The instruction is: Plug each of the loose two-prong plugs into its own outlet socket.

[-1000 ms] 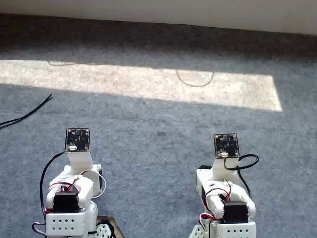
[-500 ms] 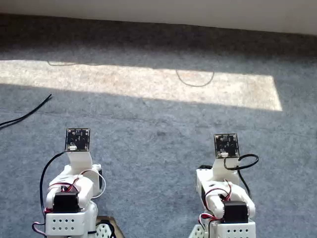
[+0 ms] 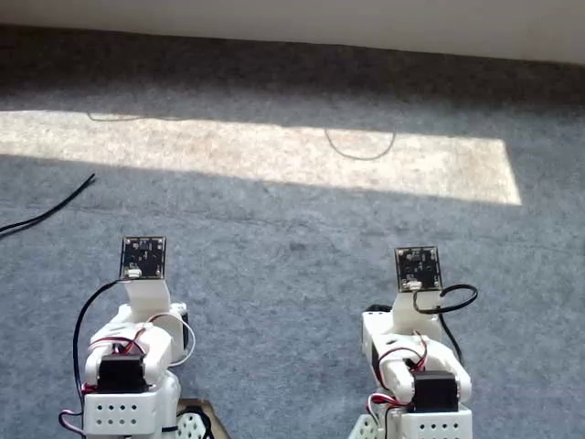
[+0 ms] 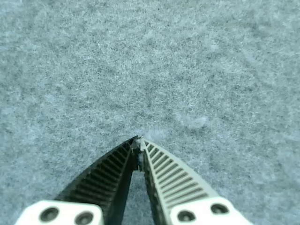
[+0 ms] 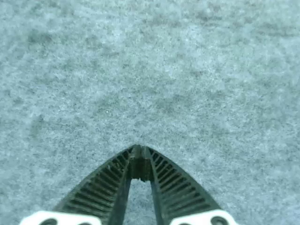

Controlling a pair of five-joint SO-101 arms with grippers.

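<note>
Both arms are folded back at the near edge of the grey carpet (image 3: 292, 229), one arm (image 3: 137, 347) on the left side and one arm (image 3: 416, 357) on the right side of the high view. My left gripper (image 4: 139, 140) is shut, its ribbed fingertips touching just above bare carpet (image 4: 150, 70), with nothing held. My right gripper (image 5: 139, 149) is likewise shut and empty over bare carpet (image 5: 150, 70). Each arm carries a small square camera board (image 3: 143, 257) (image 3: 417, 267) at its wrist.
A bright sunlit band (image 3: 265, 154) crosses the carpet farther back. A thin wire loop (image 3: 360, 146) lies in that band. A black cable (image 3: 50, 208) runs in from the left edge. A pale wall base (image 3: 292, 18) borders the far side.
</note>
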